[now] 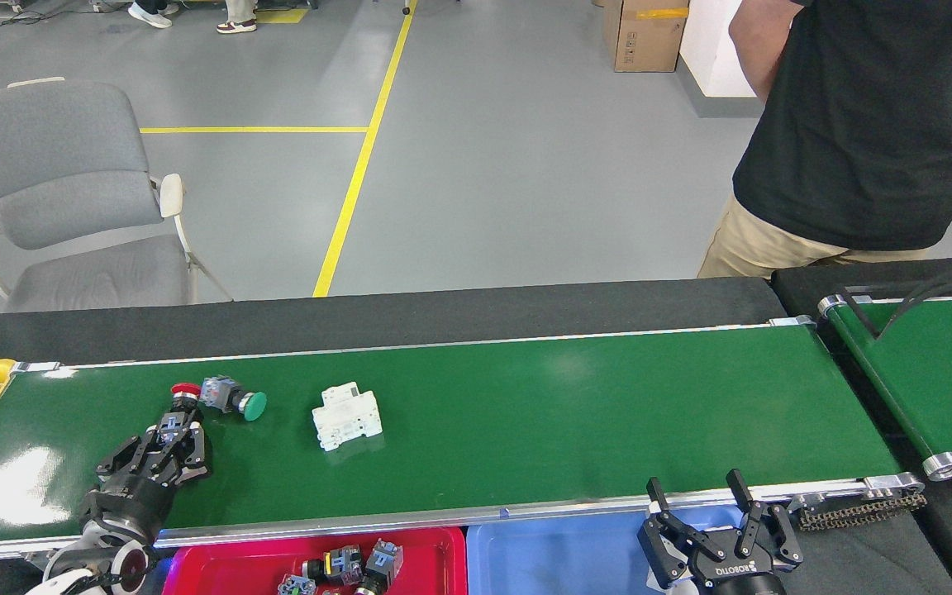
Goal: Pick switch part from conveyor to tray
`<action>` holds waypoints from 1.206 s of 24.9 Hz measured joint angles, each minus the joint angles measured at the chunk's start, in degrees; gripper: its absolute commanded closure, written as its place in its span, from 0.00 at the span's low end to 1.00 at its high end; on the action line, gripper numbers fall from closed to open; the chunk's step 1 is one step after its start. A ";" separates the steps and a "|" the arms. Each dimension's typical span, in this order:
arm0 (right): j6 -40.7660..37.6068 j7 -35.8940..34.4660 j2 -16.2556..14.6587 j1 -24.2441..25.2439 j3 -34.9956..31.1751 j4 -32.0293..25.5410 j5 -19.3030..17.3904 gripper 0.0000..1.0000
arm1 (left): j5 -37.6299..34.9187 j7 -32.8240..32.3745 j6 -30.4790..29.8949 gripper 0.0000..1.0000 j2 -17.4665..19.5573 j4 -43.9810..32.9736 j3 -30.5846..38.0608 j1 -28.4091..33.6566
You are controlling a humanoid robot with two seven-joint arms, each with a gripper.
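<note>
The left gripper (172, 436) is on the conveyor (525, 397), its fingers closed around the red button switch (184, 395), whose cap sticks out past the fingertips. The switch appears to sit on the belt, so the grasp looks made but the lift not yet done. Just beside it lies a green button switch (238, 400), and further right a white breaker (347, 416), both loose on the belt.

The right gripper (716, 516) hangs with fingers spread and empty over the near rail, above the blue tray (559, 558). Its body reads "ROBOTIQ", upside down from this view.

The red tray (236, 562) below the left arm already holds a few switches (344, 568), so some picks look finished. Left to do, as I judge: lift the red switch, carry it to the red tray, then fetch the green one.

A person (864, 124) in a black shirt stands behind the belt. No other writing is readable.
</note>
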 measured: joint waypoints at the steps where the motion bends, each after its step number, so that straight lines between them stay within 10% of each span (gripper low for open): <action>1: -0.02 0.00 0.00 0.09 0.00 0.00 0.00 0.01 | 1.58 0.00 -3.49 0.82 0.01 -4.02 -0.01 3.40; 7: -0.07 0.01 0.03 0.08 0.00 0.00 0.00 0.01 | 8.54 0.26 -10.93 0.01 -0.46 -24.02 0.10 23.51; 17: 0.00 0.01 0.01 0.10 0.01 -0.25 0.00 0.01 | 9.03 0.03 -11.75 0.00 -5.38 -26.46 5.88 25.12; 23: 0.11 0.07 0.01 0.10 0.01 -0.27 0.00 0.01 | 7.64 -0.05 4.52 0.00 -4.52 -26.47 10.31 24.62; 30: 0.36 0.11 -0.01 0.10 0.01 -0.27 0.00 0.01 | 3.25 -0.08 8.08 0.00 -4.38 -26.31 9.17 25.00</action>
